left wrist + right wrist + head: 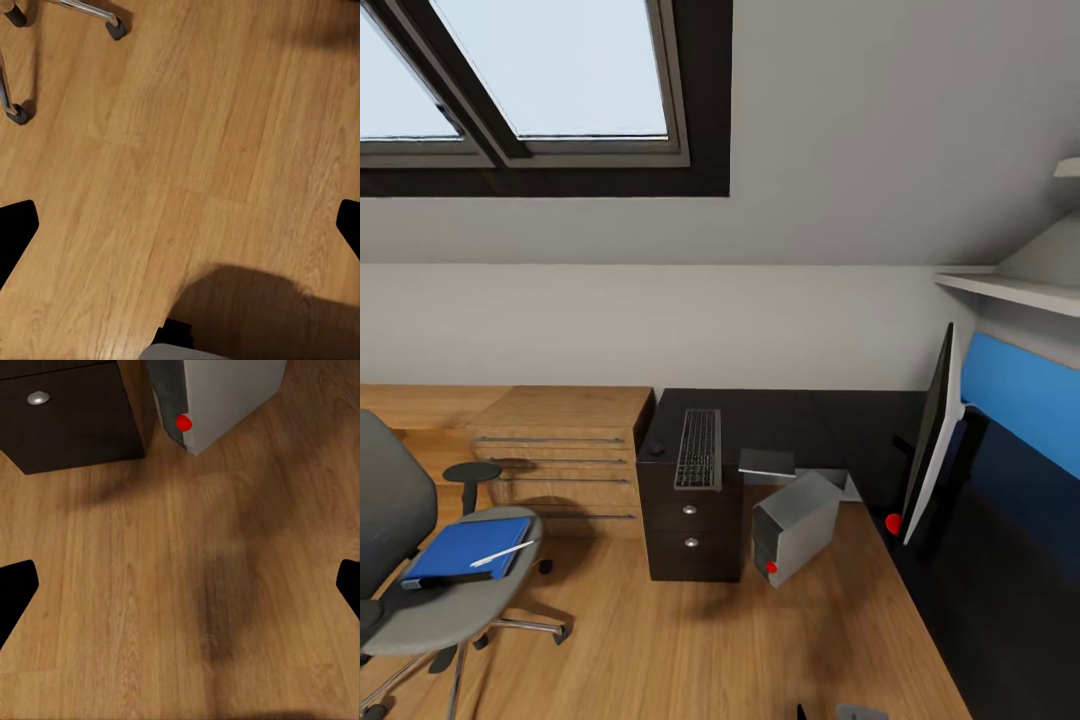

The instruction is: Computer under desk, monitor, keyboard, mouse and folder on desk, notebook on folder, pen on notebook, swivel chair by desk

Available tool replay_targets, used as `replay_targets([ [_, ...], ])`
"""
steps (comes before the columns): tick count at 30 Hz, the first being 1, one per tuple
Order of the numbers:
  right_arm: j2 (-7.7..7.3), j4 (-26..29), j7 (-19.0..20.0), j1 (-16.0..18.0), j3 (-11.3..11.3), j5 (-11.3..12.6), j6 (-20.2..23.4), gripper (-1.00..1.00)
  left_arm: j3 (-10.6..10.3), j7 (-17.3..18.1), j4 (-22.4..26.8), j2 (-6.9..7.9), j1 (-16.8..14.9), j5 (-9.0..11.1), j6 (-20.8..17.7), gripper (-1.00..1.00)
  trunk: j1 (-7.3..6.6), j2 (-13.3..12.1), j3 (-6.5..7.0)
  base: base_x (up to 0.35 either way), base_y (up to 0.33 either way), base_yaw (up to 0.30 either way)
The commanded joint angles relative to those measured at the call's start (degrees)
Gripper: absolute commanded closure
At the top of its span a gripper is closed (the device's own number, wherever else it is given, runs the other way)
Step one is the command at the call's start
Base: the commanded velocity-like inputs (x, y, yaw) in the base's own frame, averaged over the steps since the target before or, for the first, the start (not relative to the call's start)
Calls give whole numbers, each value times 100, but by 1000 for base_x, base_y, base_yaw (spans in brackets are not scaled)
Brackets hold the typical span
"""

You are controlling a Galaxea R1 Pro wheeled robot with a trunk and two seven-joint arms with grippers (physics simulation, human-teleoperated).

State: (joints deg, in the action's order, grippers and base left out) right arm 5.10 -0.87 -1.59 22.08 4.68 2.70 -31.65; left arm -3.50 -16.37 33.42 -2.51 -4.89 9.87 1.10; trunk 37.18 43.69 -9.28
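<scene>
At the left edge we see the swivel chair (420,590), partly cut off, its grey padded seat bearing the flat blue folder (465,550) with the thin white pen (502,554) on top. The keyboard (699,449) lies on the glossy black desk (830,420). The boxy grey computer (795,525) stands tilted beneath. The monitor (932,440) shows edge-on. Both grippers' fingers spread wide over wooden floor.

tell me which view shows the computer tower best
The head view: the whole computer shows there, a grey case with a red dot, tilted on the floor by the desk. The right wrist view catches just its lower front corner and the red dot. The left wrist view looks at wood floor and chair casters.
</scene>
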Motion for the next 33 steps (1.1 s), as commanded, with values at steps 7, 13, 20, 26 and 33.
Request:
replay_targets([
  [7,-5,-9,8,7,42,-22,-26,-100,-37,-42,-2,5,-4,59,13,-100,-153,-275,118,0,0,0],
  [13,-22,-2,1,7,42,-33,-32,-100,-45,-34,-3,5,-4,50,21,-100,-175,-315,114,0,0,0],
  [20,-15,-1,1,7,42,-33,-31,-100,-46,-33,-3,5,-4,50,21,-100,-175,-315,54,0,0,0],
  [26,-10,-5,6,7,40,-35,-33,-100,-47,-33,-3,5,-4,50,21,-100,-175,-315,0,0,0,0],
  [33,-17,-3,17,7,36,-41,-26,-100,-51,-33,-3,5,-4,50,21,-100,-175,-315,-62,0,0,0],
])
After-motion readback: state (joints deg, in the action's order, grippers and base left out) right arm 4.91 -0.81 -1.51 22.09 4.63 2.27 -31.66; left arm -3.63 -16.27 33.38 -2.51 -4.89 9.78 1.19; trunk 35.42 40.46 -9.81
